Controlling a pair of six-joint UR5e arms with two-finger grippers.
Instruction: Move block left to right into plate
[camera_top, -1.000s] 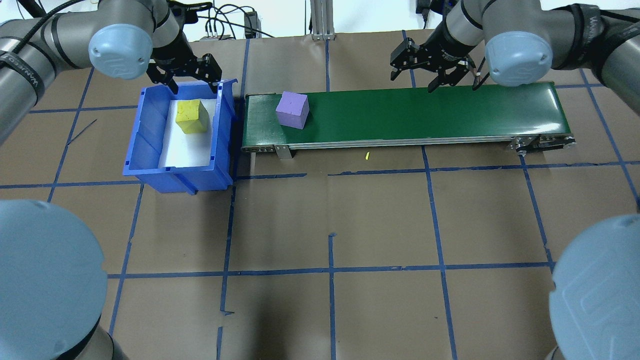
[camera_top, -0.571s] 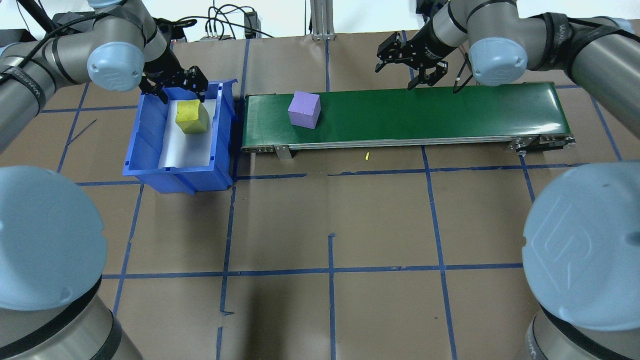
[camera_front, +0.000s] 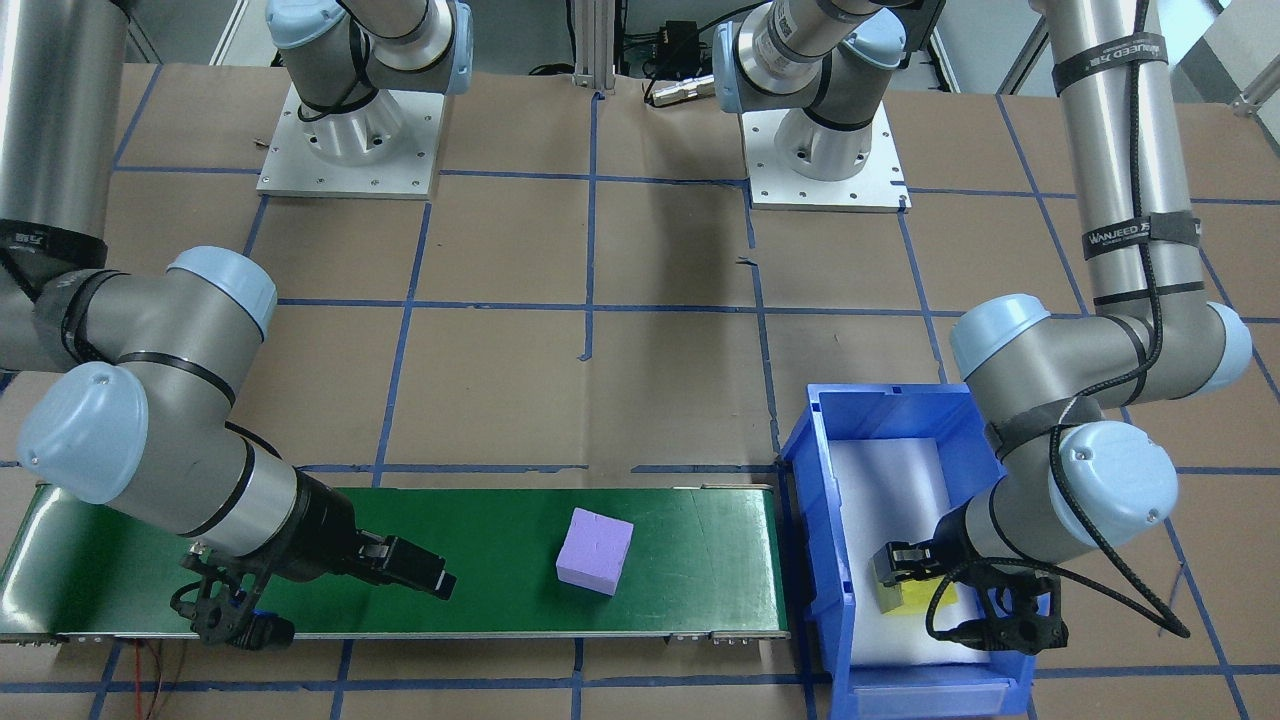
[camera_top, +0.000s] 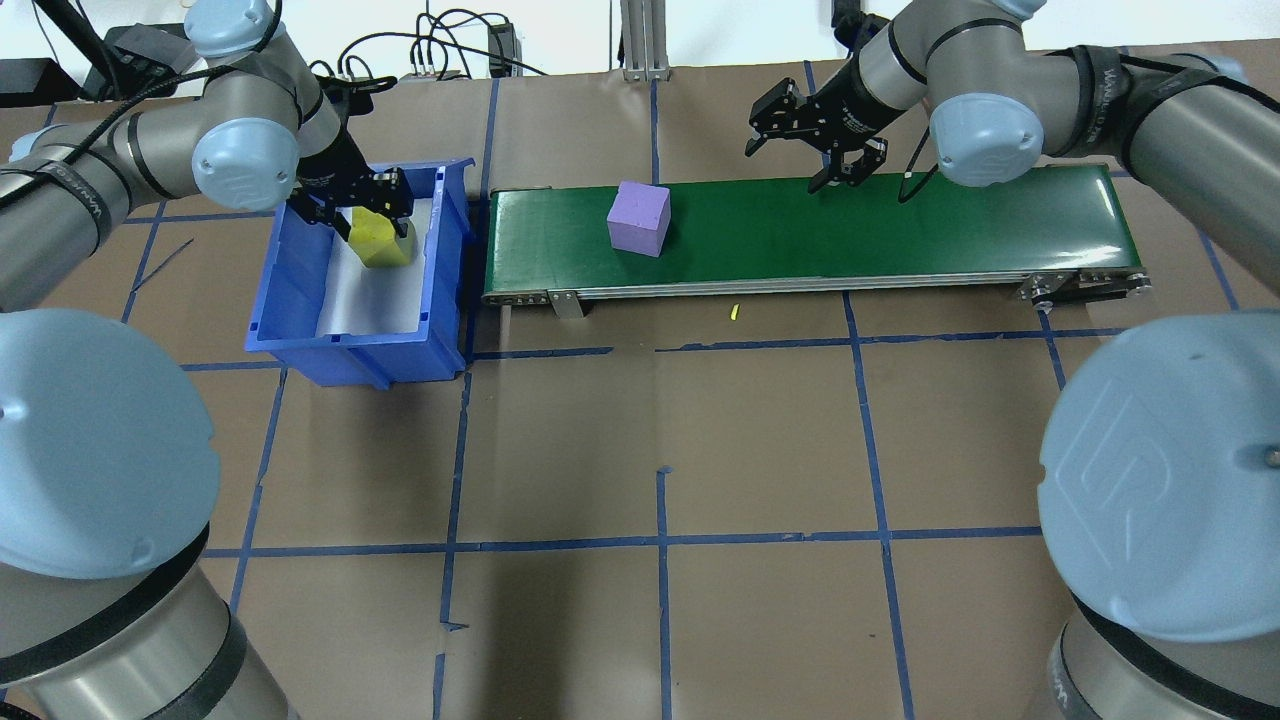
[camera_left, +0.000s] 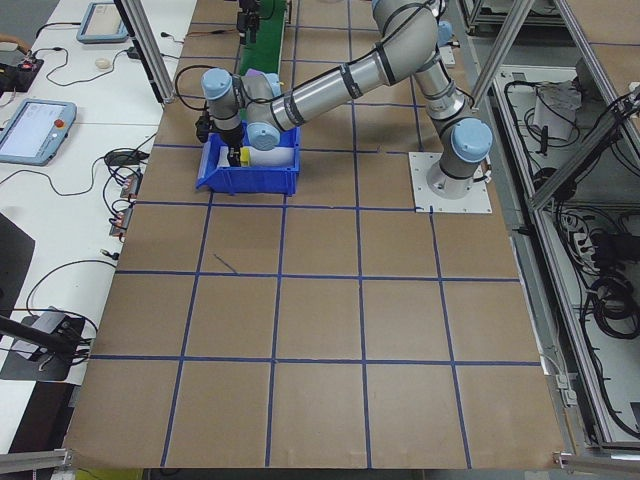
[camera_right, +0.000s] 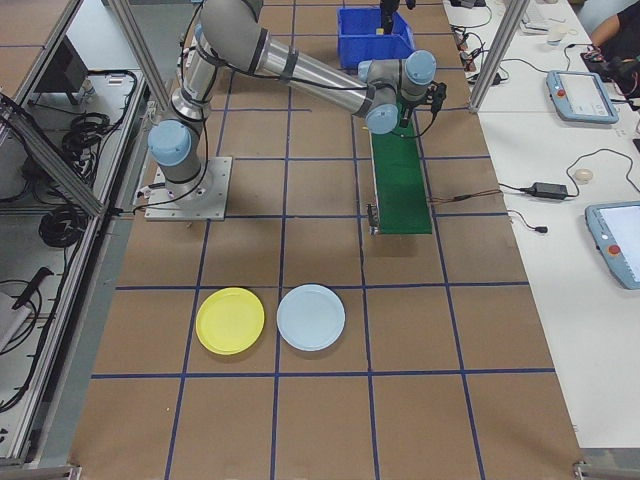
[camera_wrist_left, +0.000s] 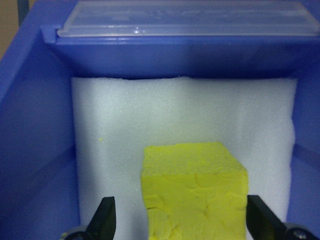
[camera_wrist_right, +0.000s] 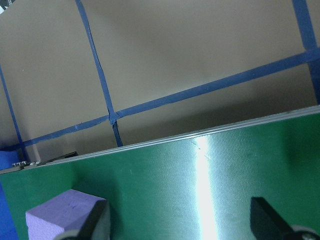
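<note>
Brown worktop (camera_top: 660, 420): my left end effector (camera_top: 362, 205), fingers apart, is straddling the yellow block (camera_top: 378, 240); closing off-centre risks slipping.

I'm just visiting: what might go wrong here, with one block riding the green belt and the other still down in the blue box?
The left gripper straddles the yellow block with open fingers; the block sits nearer one finger, so closing might push or tilt it. The bin's walls stand close, so a finger might clip them. On the conveyor, the purple block sits short of the open right gripper; a late grab might miss.
</note>
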